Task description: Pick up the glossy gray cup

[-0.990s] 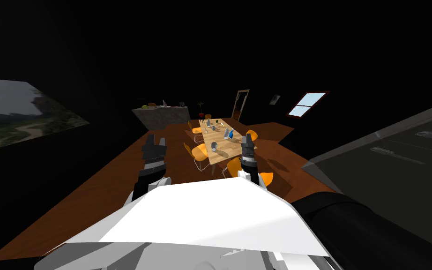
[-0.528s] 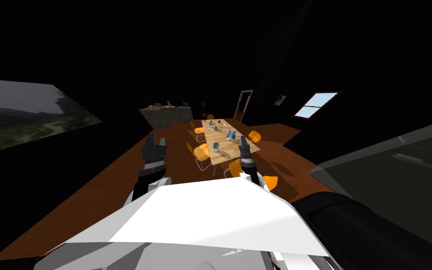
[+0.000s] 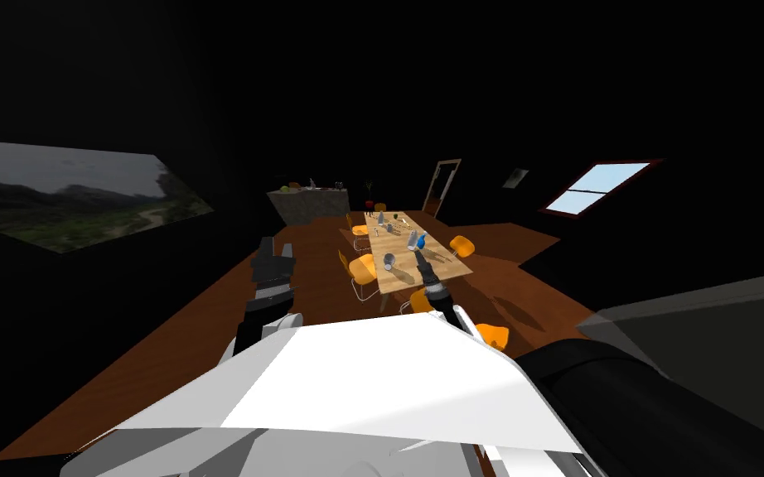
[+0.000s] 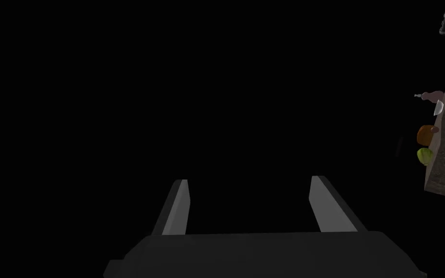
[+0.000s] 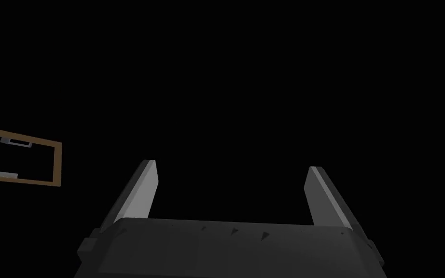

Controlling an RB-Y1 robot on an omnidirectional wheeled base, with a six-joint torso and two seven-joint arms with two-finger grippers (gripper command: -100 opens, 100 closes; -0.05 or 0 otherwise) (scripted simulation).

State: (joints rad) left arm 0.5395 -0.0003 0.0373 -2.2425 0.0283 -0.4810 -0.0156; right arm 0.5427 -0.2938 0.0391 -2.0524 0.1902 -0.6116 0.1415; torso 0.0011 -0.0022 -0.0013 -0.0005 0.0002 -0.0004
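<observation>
Gray cup (image 3: 389,260) on table (image 3: 403,277): 9 o'clock of right gripper (image 3: 419,259), well apart; left gripper (image 3: 275,246) farther. Both spread, empty.

Head view facing far table (image 3: 397,277), left wrist (seemingly sideways) shares counter (image 3: 310,207).

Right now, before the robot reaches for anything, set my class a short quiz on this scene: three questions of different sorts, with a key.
1. True or false: the left pincer is shut on the grey cup.
2. Multiple choice: the grey cup is on A) the floor, B) the long wooden table, C) a chair seat.
3. Fill the gap: the fingers of the right pincer stand ____, with nothing between them.

Key: 1 false; 2 B; 3 open.
</observation>
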